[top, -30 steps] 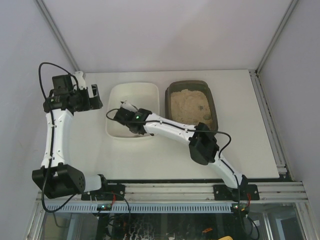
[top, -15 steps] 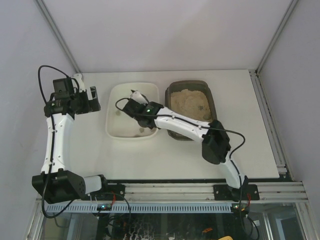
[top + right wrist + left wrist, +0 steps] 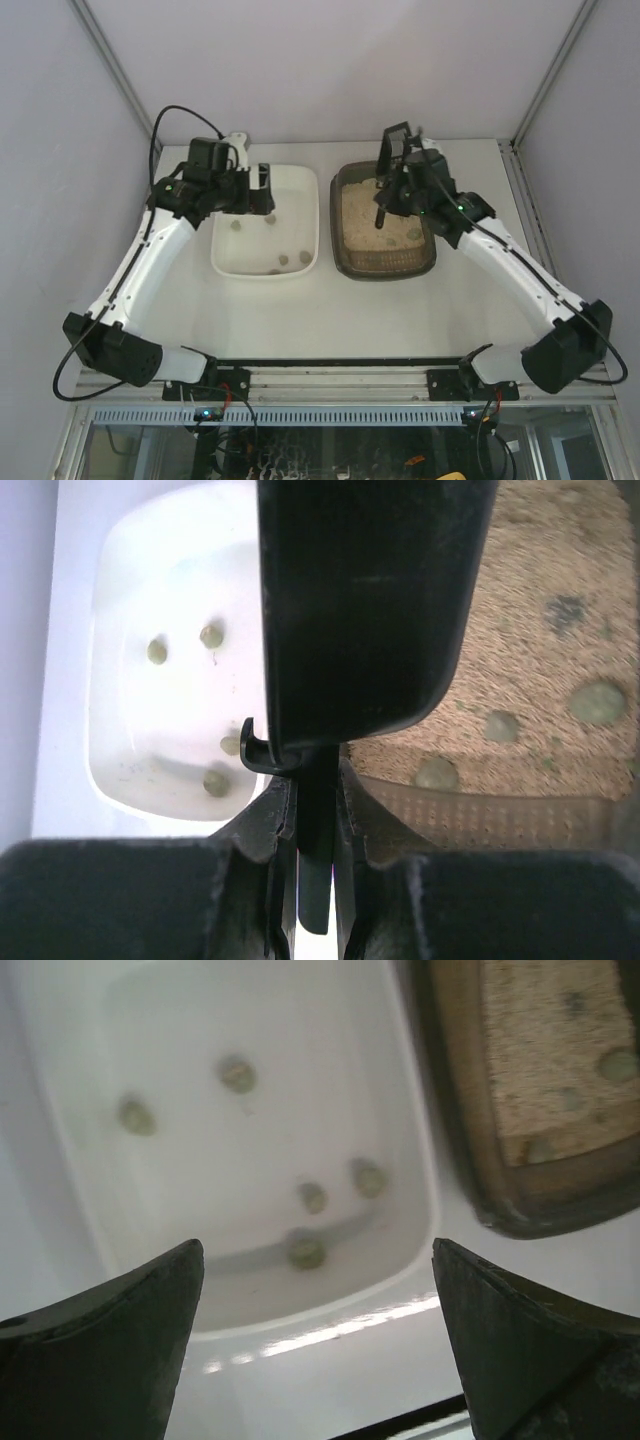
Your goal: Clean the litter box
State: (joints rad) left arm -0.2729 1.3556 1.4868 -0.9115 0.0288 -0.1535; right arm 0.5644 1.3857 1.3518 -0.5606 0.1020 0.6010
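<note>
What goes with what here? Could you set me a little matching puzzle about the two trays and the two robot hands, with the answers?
Things:
1. white tray
2. litter box
3. left gripper
4. right gripper

States:
a. jaws shut on a dark scoop
b. beige litter inside
c. jaws open, holding nothing
d. only a few small lumps inside

Pairs: 1-d, 2-b, 3-c, 4-a.

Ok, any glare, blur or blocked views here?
Top view: sharp, evenly lit, soft shadows only. Left wrist: a glare streak along one rim of the tray; the fingers are dark and out of focus. Right wrist: the scoop fills the middle, underexposed and blurry; the litter beside it looks smeared.
</note>
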